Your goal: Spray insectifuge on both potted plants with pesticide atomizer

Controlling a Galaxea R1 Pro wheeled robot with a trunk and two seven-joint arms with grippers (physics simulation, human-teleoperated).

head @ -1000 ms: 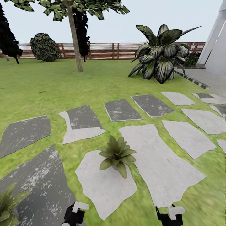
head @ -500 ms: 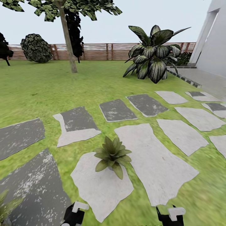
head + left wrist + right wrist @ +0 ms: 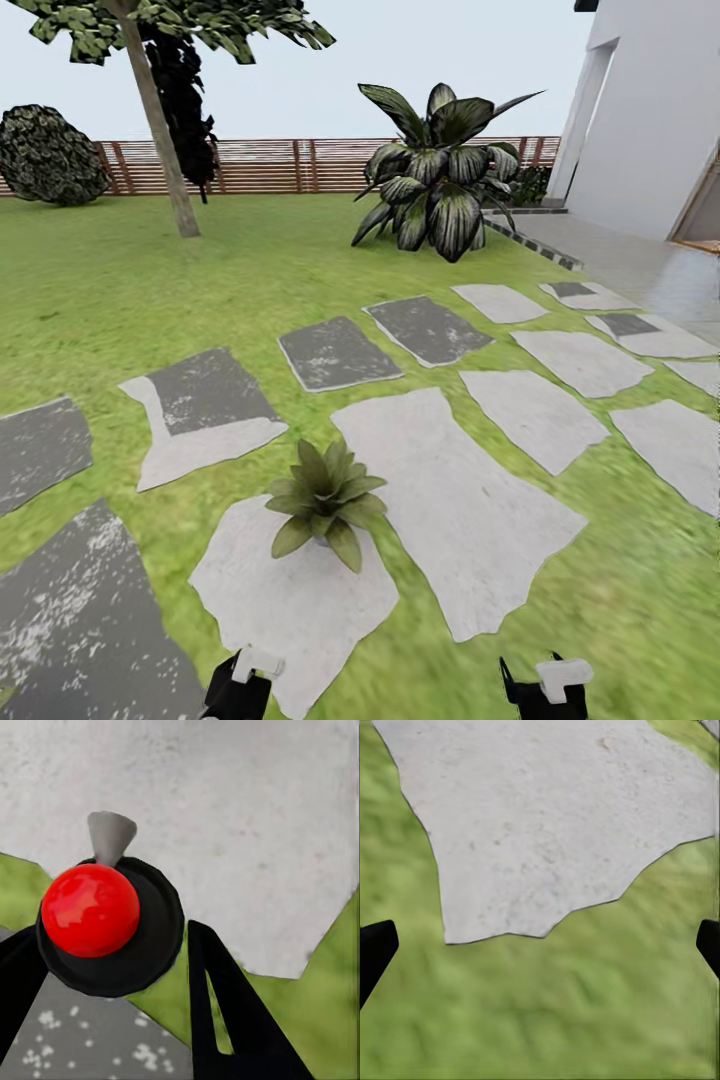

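The left tool (image 3: pixel 112 967) grips the bottle (image 3: pixel 109 919) upright along its fingers, grey nozzle aimed at the pale stone (image 3: pixel 247 832); the right tool (image 3: pixel 540 945) hangs spread wide over grass (image 3: pixel 547 1020).

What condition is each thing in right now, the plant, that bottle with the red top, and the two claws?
Potted plant: upright on a pale stepping stone, untouched.
Pesticide atomizer: held between the left claw's fingers, seen top-on, red tip toward the camera.
Left claw: shut on the atomizer.
Right claw: open, empty, above grass and the edge of a stone.
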